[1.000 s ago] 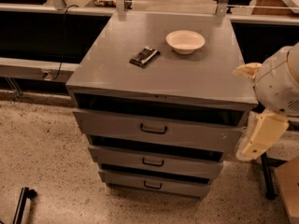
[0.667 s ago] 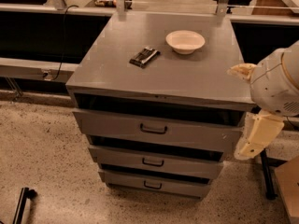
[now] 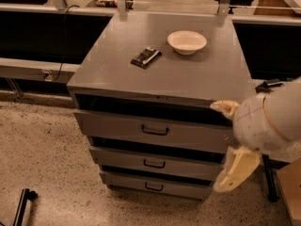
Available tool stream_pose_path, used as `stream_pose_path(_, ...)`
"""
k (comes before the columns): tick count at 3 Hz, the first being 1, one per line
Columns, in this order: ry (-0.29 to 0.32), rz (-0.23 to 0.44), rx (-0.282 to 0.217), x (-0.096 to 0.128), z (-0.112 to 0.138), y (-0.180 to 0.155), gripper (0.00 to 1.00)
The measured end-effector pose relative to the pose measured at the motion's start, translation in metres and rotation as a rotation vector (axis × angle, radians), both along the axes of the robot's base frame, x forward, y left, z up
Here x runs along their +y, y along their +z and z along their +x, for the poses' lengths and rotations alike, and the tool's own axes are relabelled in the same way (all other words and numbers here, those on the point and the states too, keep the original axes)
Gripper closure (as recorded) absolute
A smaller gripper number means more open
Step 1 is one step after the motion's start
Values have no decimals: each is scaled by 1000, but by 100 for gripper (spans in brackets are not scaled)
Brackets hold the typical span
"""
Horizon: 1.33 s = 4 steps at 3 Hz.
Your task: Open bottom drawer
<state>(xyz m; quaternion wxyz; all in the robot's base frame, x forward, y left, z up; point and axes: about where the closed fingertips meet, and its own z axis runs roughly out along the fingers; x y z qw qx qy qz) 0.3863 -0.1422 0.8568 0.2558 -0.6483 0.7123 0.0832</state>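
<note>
The bottom drawer (image 3: 160, 184) is the lowest of three grey fronts on the metal cabinet (image 3: 117, 74), and it has a small black loop handle (image 3: 154, 187). Only its front shows, with a dark gap above it. My gripper (image 3: 216, 147) hangs at the cabinet's right front corner, level with the top and middle drawers. Its cream fingers (image 3: 237, 168) are spread wide apart, open and holding nothing. It is above and to the right of the bottom drawer's handle and does not touch it.
A white bowl (image 3: 186, 41) and a flat black object (image 3: 146, 57) lie on the cabinet top. The middle drawer (image 3: 155, 162) and top drawer (image 3: 155, 130) sit above. A black stand (image 3: 21, 207) is on the floor at left, and a black post (image 3: 270, 182) at right.
My gripper and arm have moved down and to the left, closer to the cabinet's right front corner. The drawers have not moved.
</note>
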Motion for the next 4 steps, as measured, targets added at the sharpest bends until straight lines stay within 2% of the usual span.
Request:
stream_pose_path(1,2,95,-42,21,-21,-47,0)
stream_pose_path(2,-5,95,-90,20,-18,-59,0)
stream_pose_path(3,-37,130,-36,23,-12,-103,0)
stream_pose_path(4,-92,217,14,30,-21,-176,0)
